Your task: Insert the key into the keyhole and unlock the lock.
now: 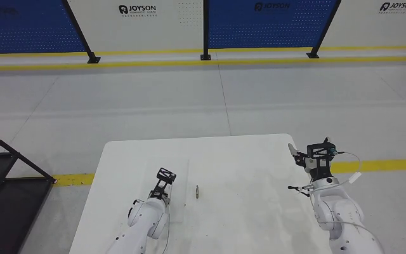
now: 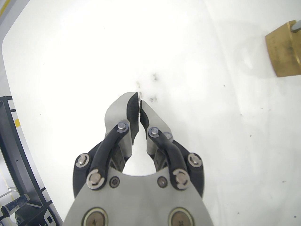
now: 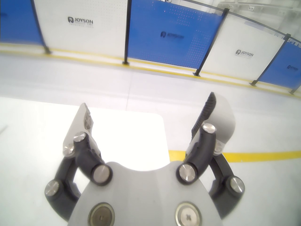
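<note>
Down in the lower middle of the top view, the brass padlock (image 1: 197, 191) sits on the white table (image 1: 254, 152), just right of the left gripper (image 2: 140, 102). Its jaws are closing on the small key, probably to take it to the lock. The right gripper (image 3: 148, 101) hangs by the table's right corner, jaws wide apart, idle for now.

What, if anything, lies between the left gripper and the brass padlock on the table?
Nothing visible does. The left gripper, closing on the key, is over the white table, and the padlock lies apart from it, with only bare tabletop between them.
</note>
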